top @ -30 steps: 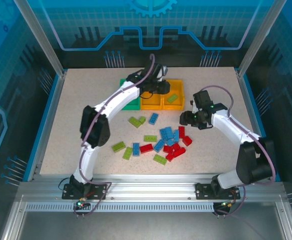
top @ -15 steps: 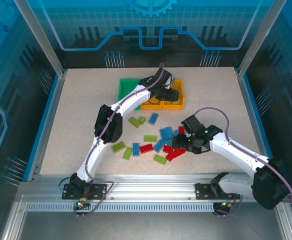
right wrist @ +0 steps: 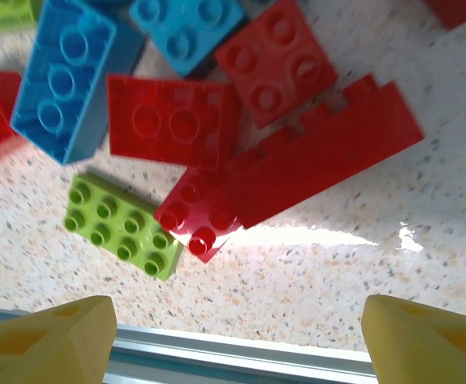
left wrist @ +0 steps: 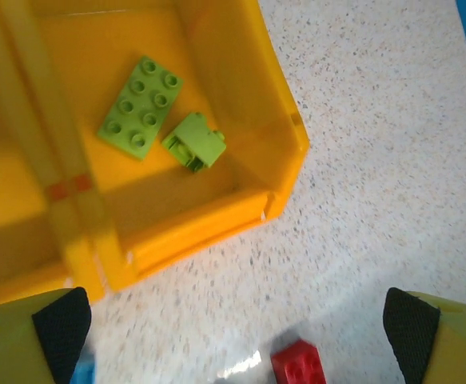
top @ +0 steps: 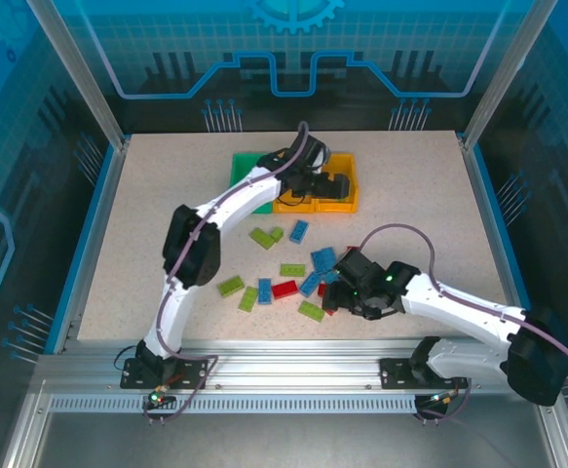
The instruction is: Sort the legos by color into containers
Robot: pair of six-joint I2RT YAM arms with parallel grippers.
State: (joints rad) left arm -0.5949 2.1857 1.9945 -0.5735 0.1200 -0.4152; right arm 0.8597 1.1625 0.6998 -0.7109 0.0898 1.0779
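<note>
Over end orange bin (left wrist: 284, 112), left gripper (left wrist: 236, 324) spread wide, empty; two green bricks (left wrist: 141, 106) lie inside. Right gripper (right wrist: 236, 332) spread wide, empty, low above loose red bricks (right wrist: 296, 172) on worktop (right wrist: 360, 264).

Table (top: 147, 214): beige, finely speckled dark and orange;
Green container (top: 247, 168): plain green;
Orange containers (top: 347, 202): plain orange-yellow;
Binned legos (left wrist: 140, 106): two, lime green;
Loose legos (top: 322, 260): blue bricks (right wrist: 69, 80), red bricks (right wrist: 296, 180), lime bricks (right wrist: 121, 226);
Arms (top: 235, 195): white links, black joints, mauve-grey cables;
Left gripper (left wrist: 233, 336): yellow fingers (left wrist: 5, 344), black pads (left wrist: 61, 324);
Right gripper (right wrist: 233, 336): yellow fingers (right wrist: 49, 336);
Enclosure walls (top: 30, 146): blue, paler line-and-gear motif;
Rail (top: 293, 375): silver.
</note>
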